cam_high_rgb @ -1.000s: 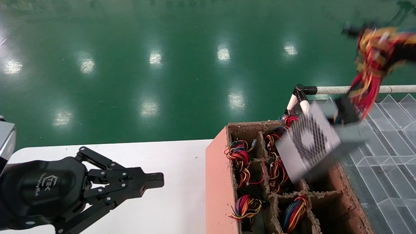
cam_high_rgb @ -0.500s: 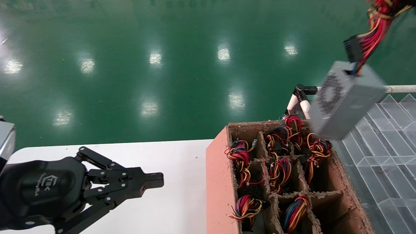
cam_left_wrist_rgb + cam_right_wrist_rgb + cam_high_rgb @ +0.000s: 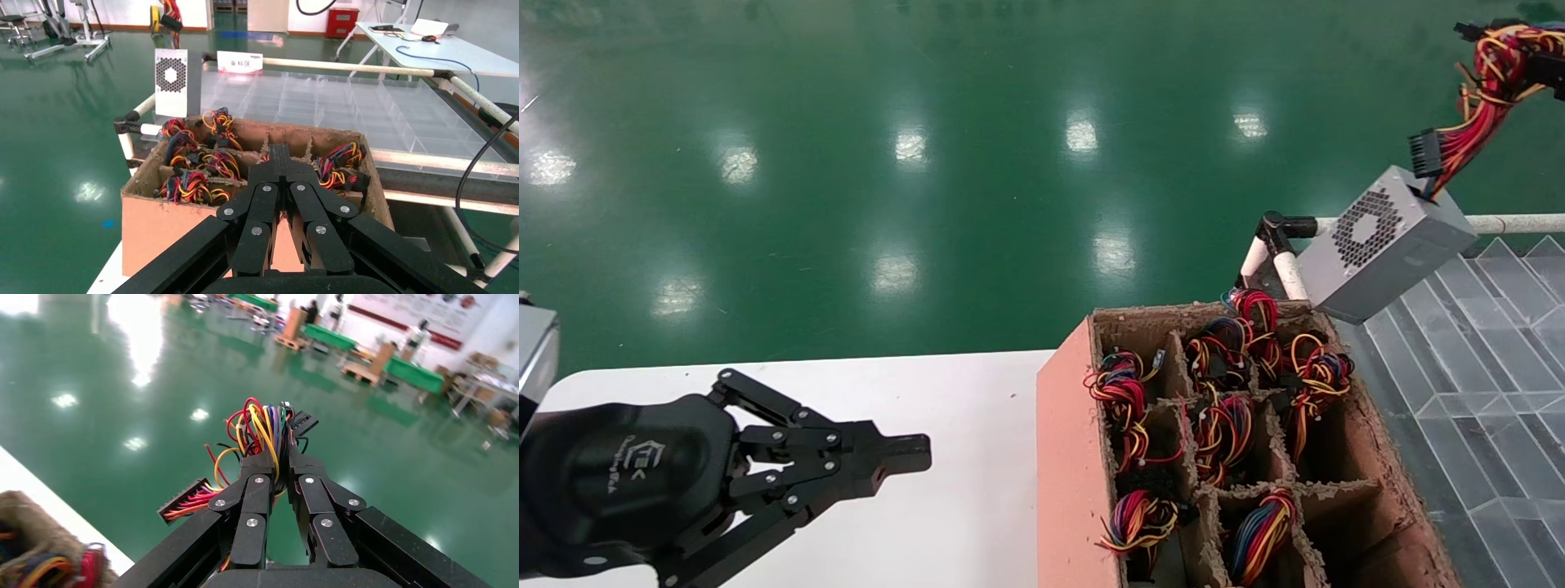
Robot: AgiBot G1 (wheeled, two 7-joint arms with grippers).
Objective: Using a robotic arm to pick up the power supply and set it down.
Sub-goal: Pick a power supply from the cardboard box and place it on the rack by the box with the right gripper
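The power supply (image 3: 1383,243), a small grey box with a round-hole grille, hangs tilted in the air by its red, yellow and black wire bundle (image 3: 1495,65). It is above the back right corner of the cardboard box (image 3: 1075,457). In the left wrist view the power supply (image 3: 171,82) dangles past the carton's far end. My right gripper (image 3: 278,458) is shut on the wire bundle (image 3: 263,425), and a black connector (image 3: 183,502) trails beside it. My left gripper (image 3: 903,453) is shut and empty, well above the white table (image 3: 960,506).
The cardboard box has divider cells holding several coloured wire coils (image 3: 1120,392). A clear compartment tray (image 3: 1483,351) lies to its right in front of a white pipe rail (image 3: 1361,224). Green floor lies beyond the table.
The power supply has risen out of the carton and swung up and to the right on its wires, then settled a little lower. The left arm has not moved.
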